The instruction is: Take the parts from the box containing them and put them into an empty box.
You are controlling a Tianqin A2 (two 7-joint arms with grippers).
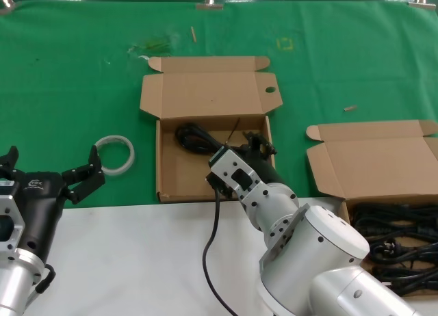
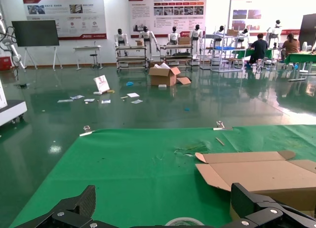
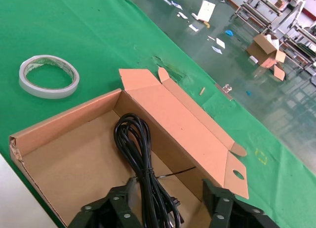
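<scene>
One cable bunch (image 3: 140, 159) lies between the right gripper's (image 3: 170, 201) spread fingers in the holed box (image 1: 174, 176); withdrawing could snag it. Left gripper (image 1: 51, 171) idles open, near left.

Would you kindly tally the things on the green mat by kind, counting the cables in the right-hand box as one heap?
Cardboard boxes: 2, the holed-tab box and the right-hand box
Cable bunch in the holed-tab box: 1
Cable heap: 1
White tape ring: 1
Total: 5
</scene>
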